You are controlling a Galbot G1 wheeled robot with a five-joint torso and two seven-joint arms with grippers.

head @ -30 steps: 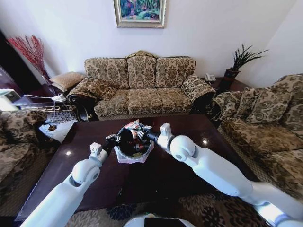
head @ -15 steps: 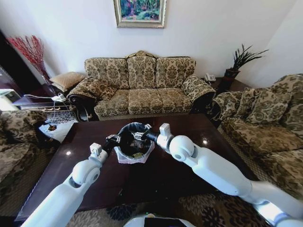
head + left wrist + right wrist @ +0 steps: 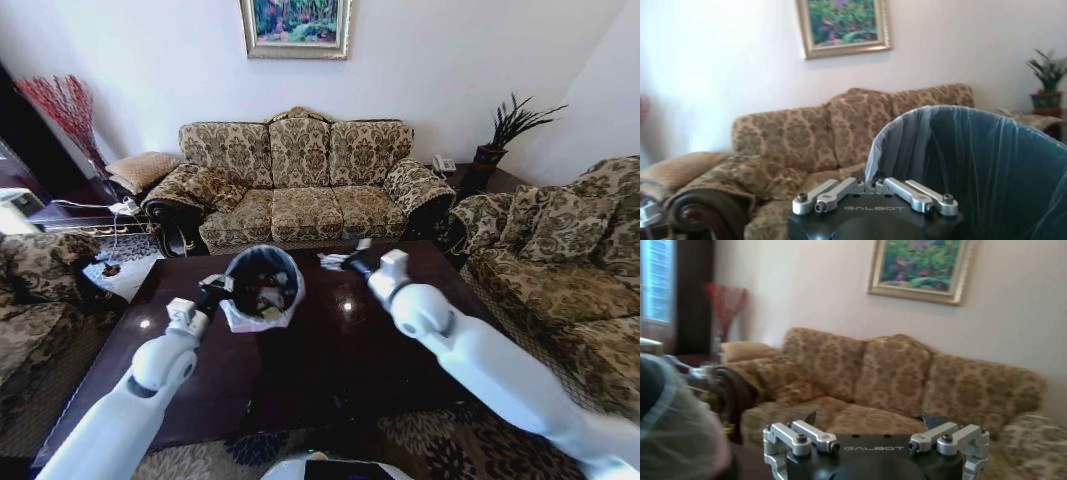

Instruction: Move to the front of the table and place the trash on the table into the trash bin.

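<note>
The trash bin [image 3: 262,287] stands on the table [image 3: 330,350], toward the far edge at about 11 o'clock from the table's middle, tilted so that its mouth faces the head camera; its whitish liner is folded over the rim and bunches at the base. Inside lies the trash [image 3: 266,298] (a mix of reddish and pale bits, too small to sort out). The left gripper [image 3: 216,287] sits at the bin's 9 o'clock side, against the liner at the rim, and in the left wrist view its linkage is folded in with the bin wall [image 3: 973,165] right before it, so the left gripper [image 3: 873,186] appears pinched on the liner edge. The right gripper [image 3: 338,261] hovers over the table at the bin's 3 o'clock, apart from the bin, and the right wrist view shows the right gripper [image 3: 873,421] with its fingers spread and nothing between them. Beyond the table stands a patterned sofa [image 3: 300,185].
</note>
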